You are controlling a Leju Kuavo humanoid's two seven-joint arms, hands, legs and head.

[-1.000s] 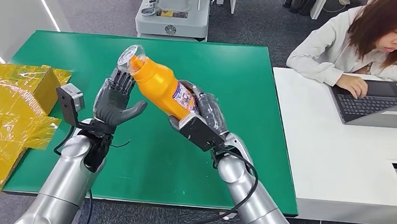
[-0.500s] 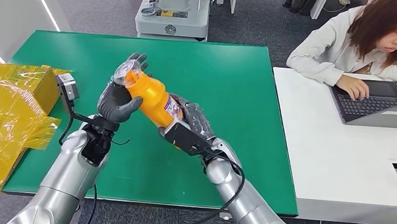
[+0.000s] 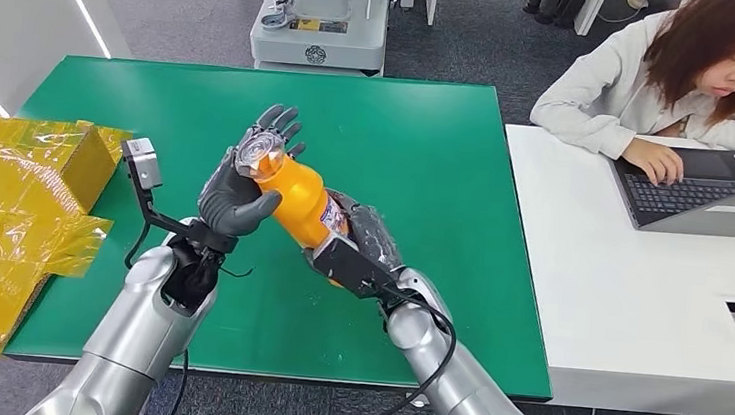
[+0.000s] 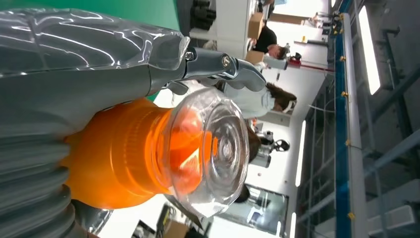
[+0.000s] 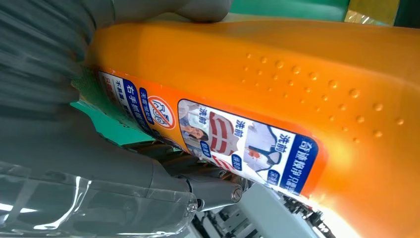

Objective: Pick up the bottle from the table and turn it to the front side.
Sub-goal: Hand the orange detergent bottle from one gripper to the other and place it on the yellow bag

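Table (image 3: 428,153), green-topped, lies beneath an orange bottle (image 3: 299,202) held tilted above it (clear cap (image 3: 260,150) pointing away from the robot). Right hand (image 3: 360,242) grips the labelled lower body; open left hand (image 3: 245,182) rests against the neck beside the cap.

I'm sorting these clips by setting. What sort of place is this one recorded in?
Probably a robotics lab or open office workspace. A green table serves as the test surface, a person works at a laptop on a white desk alongside, and a grey machine stands on the carpet behind.
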